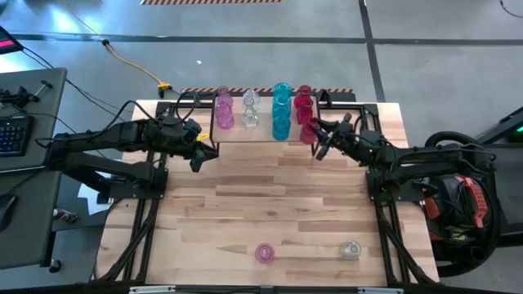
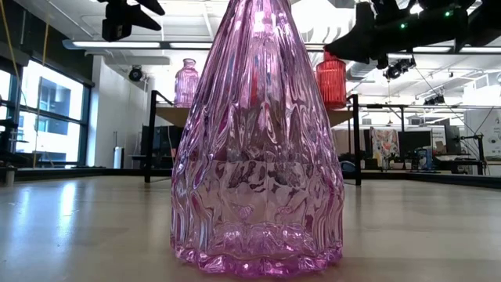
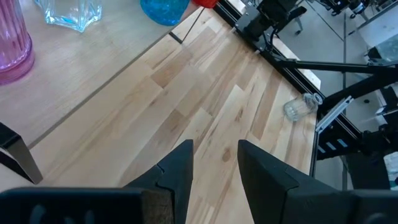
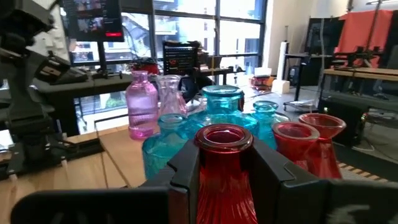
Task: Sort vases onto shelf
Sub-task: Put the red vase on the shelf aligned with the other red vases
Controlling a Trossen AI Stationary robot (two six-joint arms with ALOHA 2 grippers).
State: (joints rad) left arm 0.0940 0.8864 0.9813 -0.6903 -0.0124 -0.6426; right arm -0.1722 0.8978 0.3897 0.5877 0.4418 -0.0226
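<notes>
Standing upright, a red vase [image 4: 224, 168] is clamped by the right pincer [image 1: 317, 139] at the shelf's [image 1: 263, 135] three-o'clock edge. The left pincer [image 1: 198, 155] is seen empty and part-open at nine o'clock.

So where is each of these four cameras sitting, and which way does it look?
High view: above the table, straight down; both arms, shelf, two loose vases near the front edge.
Low view: table height, looking level; pink vase fills it, arms overhead.
Left wrist view: on the left arm, looking past the left gripper, open over bare table.
Right wrist view: on the right arm; right gripper shut on the red vase.
Shared: the clear vase lying on the table shows from above too.
</notes>
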